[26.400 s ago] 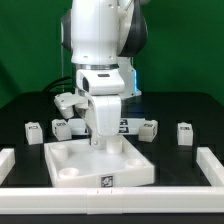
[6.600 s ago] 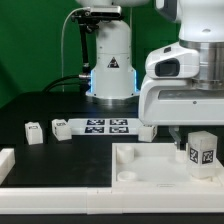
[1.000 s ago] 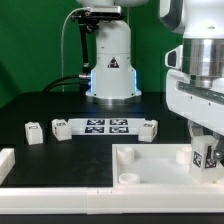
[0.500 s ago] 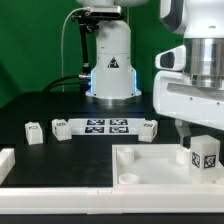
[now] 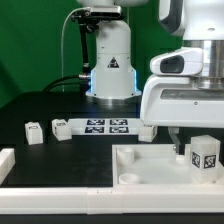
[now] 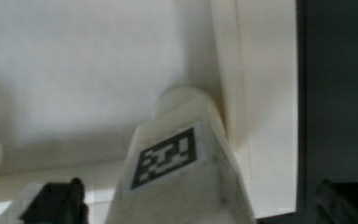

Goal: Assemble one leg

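A leg point(image 5: 205, 156), a small white block with a square tag, stands upright in the corner of the white tray point(image 5: 140, 168) at the exterior view's right. My gripper point(image 5: 196, 138) hangs straight over it. In the wrist view the leg point(image 6: 179, 158) rises between my two dark fingers point(image 6: 59, 201), with a gap showing on one side, so the gripper point(image 6: 201, 206) is open around it. Three more legs lie on the table: two at the exterior view's left point(image 5: 34, 131) point(image 5: 60, 128) and one near the middle point(image 5: 148, 128).
The marker board point(image 5: 105, 126) lies behind the tray, between the loose legs. The robot base point(image 5: 112, 70) stands at the back. A white bar point(image 5: 50, 190) runs along the front edge, with a white block point(image 5: 6, 162) at the exterior view's left.
My hand has turned about its vertical axis above the leg and now shows its broad side. The leg now stands upright in the tray corner.
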Motion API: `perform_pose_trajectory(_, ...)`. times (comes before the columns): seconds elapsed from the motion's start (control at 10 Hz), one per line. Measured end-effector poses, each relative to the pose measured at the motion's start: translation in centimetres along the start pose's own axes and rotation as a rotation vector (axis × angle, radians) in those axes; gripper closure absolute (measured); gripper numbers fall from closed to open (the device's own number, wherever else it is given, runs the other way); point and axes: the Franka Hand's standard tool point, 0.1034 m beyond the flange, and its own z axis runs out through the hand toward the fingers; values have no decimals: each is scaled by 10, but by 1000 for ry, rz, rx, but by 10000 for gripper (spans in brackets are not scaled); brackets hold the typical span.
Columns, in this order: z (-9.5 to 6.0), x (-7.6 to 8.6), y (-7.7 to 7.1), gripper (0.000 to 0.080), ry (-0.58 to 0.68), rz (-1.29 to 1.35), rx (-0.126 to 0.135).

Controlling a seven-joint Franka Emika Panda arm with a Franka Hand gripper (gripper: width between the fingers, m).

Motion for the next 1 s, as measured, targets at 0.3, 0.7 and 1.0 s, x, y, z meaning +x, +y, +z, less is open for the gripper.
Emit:
perform_pose_trajectory(0.3,-7,4,1,151,13,-323,-19)
perform_pose_trajectory(0.7,-6,3,2,434,11,-348,-20)
perform_pose_trajectory(1.0,-5,3,1,508,11,-210,-14)
